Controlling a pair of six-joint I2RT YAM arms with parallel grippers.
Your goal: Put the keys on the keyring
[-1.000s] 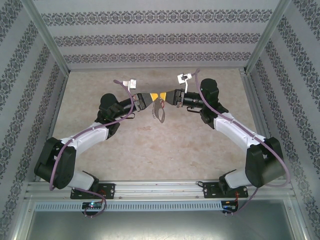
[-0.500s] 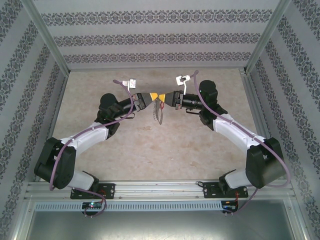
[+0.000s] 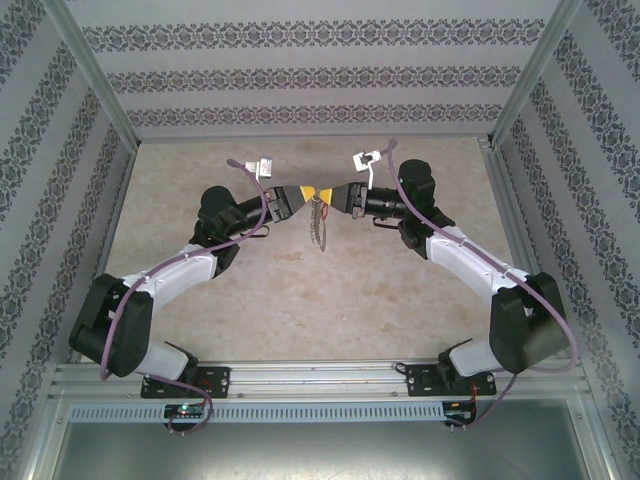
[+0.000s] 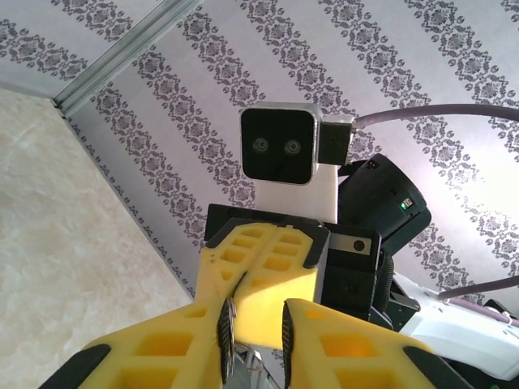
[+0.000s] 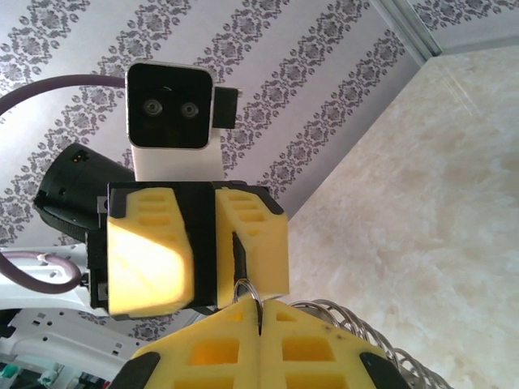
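Observation:
Above the table's far middle my two grippers meet tip to tip. The grey metal keyring (image 3: 320, 228) hangs below them, edge-on. My right gripper (image 3: 328, 197) (image 5: 260, 312) is shut on one small ring (image 5: 247, 288) of the keyring, and the row of rings (image 5: 357, 324) curves away to the right. My left gripper (image 3: 308, 195) (image 4: 253, 320) stands slightly open. A ring (image 4: 229, 324) lies against its left pad with a clear gap to the other pad. The keys are hidden between the fingers.
The beige table (image 3: 300, 290) is boxed in by patterned walls (image 3: 320, 80) at the back and both sides. Aluminium posts stand at the corners, and a rail (image 3: 320, 375) carries the arm bases at the near edge.
My left gripper's jaws have parted a little. The right gripper has closed on the small ring. The keyring has swung from tilted flat to hanging edge-on.

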